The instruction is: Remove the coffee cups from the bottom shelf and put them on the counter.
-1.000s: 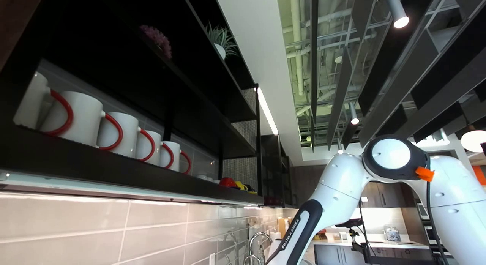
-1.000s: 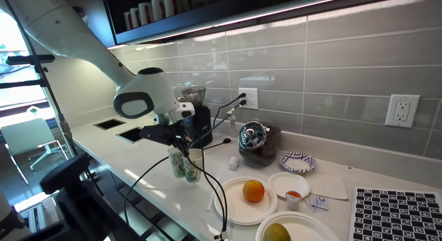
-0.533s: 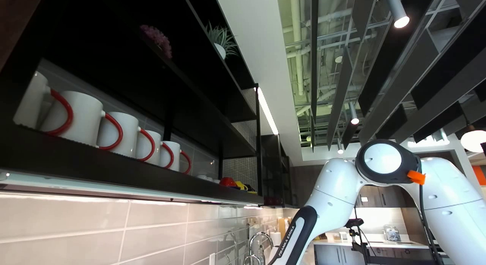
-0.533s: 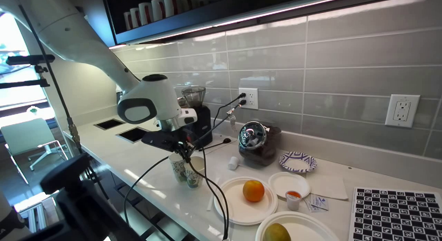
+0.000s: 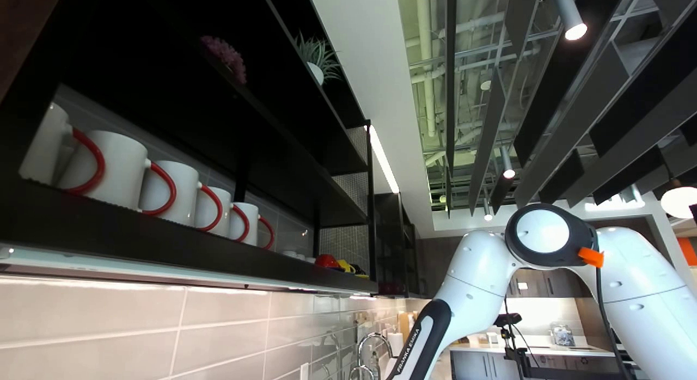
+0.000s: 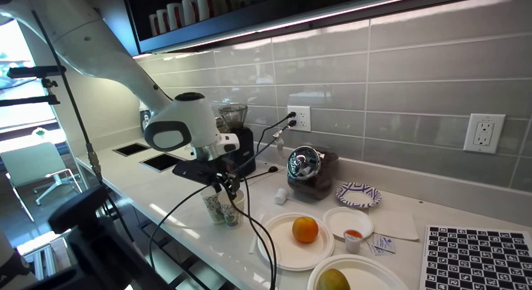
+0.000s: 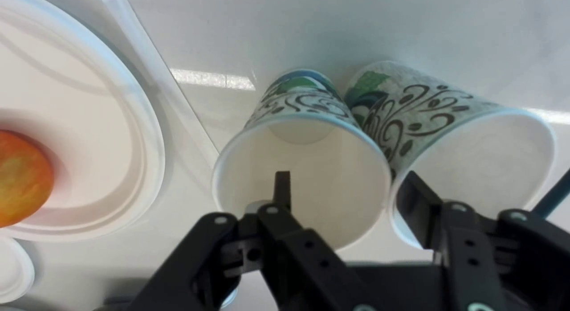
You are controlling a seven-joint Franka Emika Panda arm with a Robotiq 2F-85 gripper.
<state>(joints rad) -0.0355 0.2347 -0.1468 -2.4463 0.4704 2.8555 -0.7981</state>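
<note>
Though set astride two cups (image 7: 311,155), shows parted jaws and no evident grip. In the wrist view, has one of the fingers (image 7: 282,190) at or in each mouth (how deep, or whether touching a wall, cannot tell), with the seemingly touching sides of both cups between. Finds them already on the surface (image 7: 401,26), just below the jaws, with long axes upright or nearly so. Seems to call, then, for a straight rise along those axes; with any sideways drift, would likely tip a cup. Inside the left one there, shows only bare pale wall behind the finger. Near by, has a plate (image 7: 153,161) bearing an orange (image 7: 22,179). Beyond, in an exterior view, shows a tub (image 6: 353,245) with orange filling and a jar (image 6: 318,184) of something dark. Farthest, shows the bottom shelf (image 5: 136,236) lined with white mugs (image 5: 185,195), with contents out of sight.
</note>
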